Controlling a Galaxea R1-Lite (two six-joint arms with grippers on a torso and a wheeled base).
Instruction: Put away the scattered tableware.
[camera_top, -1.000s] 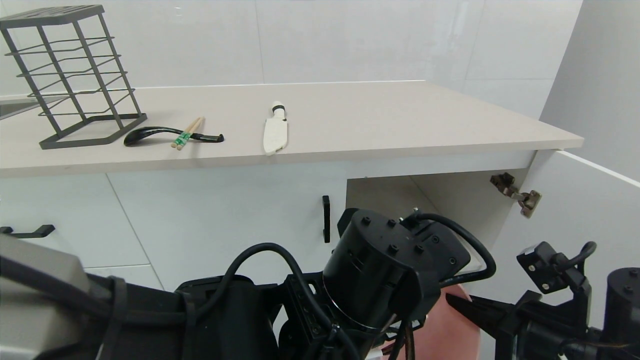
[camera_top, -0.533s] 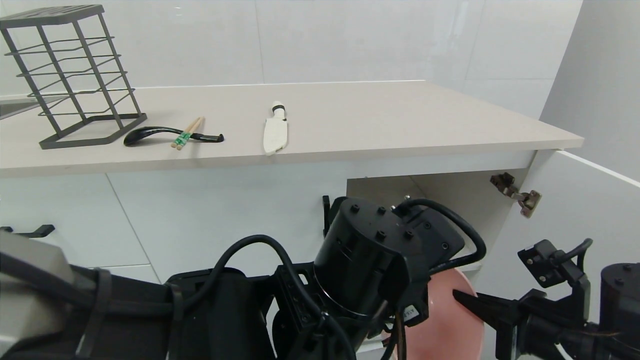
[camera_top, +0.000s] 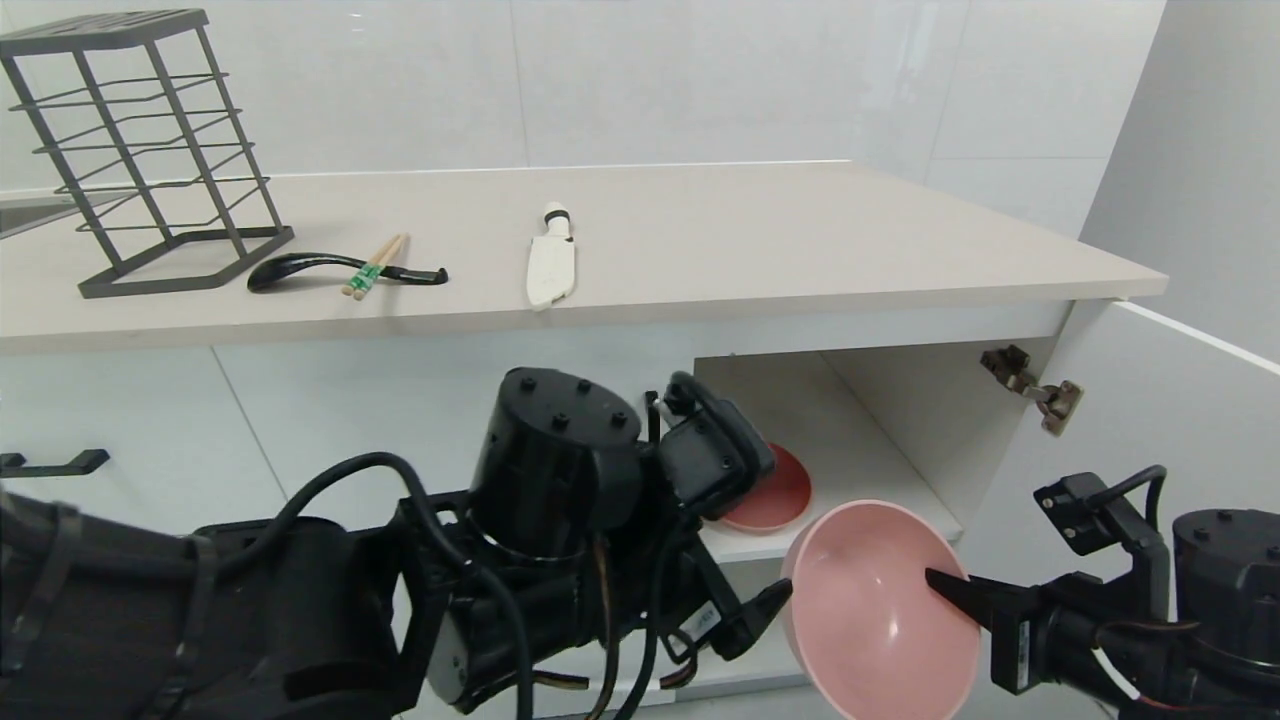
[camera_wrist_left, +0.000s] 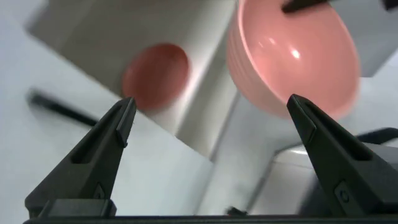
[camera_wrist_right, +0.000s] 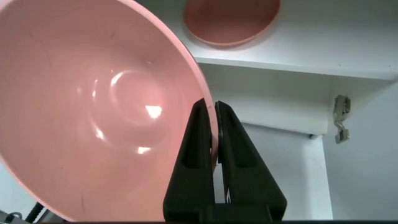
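A pink bowl (camera_top: 880, 610) hangs tilted in front of the open lower cabinet, and my right gripper (camera_top: 945, 585) is shut on its rim. The right wrist view shows the fingers (camera_wrist_right: 202, 143) pinching the bowl (camera_wrist_right: 93, 112) rim. A pink plate (camera_top: 770, 495) lies on the cabinet shelf (camera_top: 860, 470). My left gripper (camera_wrist_left: 208, 118) is open and holds nothing, just left of the bowl (camera_wrist_left: 298, 56), with the plate (camera_wrist_left: 155, 74) beyond it. On the counter lie a black spoon (camera_top: 300, 268), chopsticks (camera_top: 375, 266) and a white knife (camera_top: 550, 265).
A dark wire rack (camera_top: 140, 150) stands at the counter's far left. The cabinet door (camera_top: 1150, 420) is swung open on the right, with a hinge (camera_top: 1030, 385) on the cabinet's side wall. Closed doors with black handles lie to the left.
My left arm has swung left, uncovering the plate on the shelf. The right gripper has moved the bowl a little, and more of it shows.
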